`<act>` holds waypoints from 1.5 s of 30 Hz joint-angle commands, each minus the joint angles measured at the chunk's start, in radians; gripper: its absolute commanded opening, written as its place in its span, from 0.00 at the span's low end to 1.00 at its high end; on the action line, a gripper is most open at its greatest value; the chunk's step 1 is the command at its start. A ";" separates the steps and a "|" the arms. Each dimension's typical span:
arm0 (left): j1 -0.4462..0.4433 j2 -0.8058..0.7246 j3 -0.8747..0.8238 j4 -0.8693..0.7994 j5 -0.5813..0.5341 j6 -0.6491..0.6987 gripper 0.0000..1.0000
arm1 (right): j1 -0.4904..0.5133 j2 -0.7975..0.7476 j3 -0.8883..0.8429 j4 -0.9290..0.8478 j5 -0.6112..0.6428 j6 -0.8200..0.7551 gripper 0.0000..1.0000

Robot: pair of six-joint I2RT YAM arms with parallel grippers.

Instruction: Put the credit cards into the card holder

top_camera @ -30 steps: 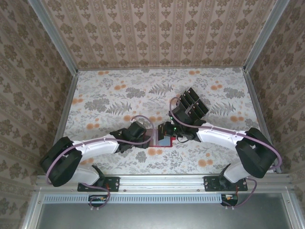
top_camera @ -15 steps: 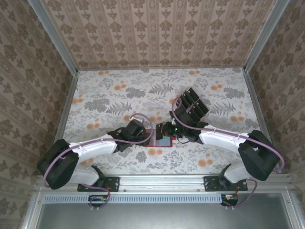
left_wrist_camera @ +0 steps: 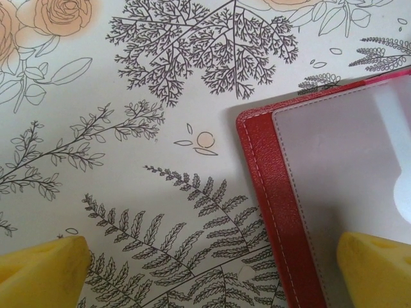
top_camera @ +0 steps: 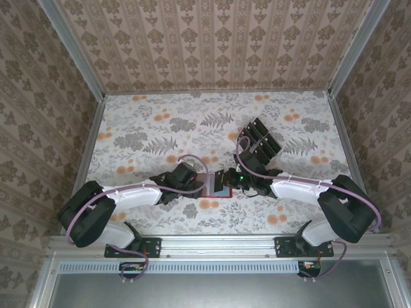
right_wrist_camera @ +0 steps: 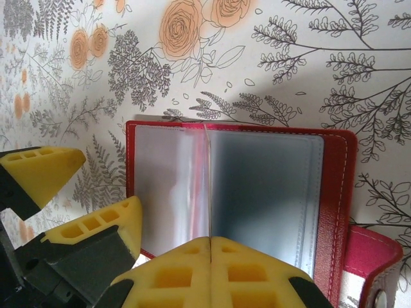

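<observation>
while the card holder lies open, we should pin it with the spread left gripper, right gripper pressed together.

Checking my feeds: the card holder lies flat and wide open on the floral surface, toward the near edge. It has a red stitched cover, cloudy see-through sleeves inside and a fold line down the middle. Its snap tab is flopped out at one side. One credit card is in my right gripper over the holder; the other credit cards are a tight, skewed cluster of black rectangles farther back and to the right, not touching it.
</observation>
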 commanded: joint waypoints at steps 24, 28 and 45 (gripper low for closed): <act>0.003 0.039 -0.011 -0.048 -0.082 -0.030 1.00 | -0.007 0.040 -0.039 0.162 -0.047 0.028 0.00; 0.003 0.041 -0.012 -0.046 -0.079 -0.033 1.00 | -0.006 0.051 -0.046 0.179 -0.050 0.031 0.00; 0.003 0.051 -0.013 -0.037 -0.070 -0.039 1.00 | -0.006 0.101 -0.073 0.277 -0.088 0.082 0.00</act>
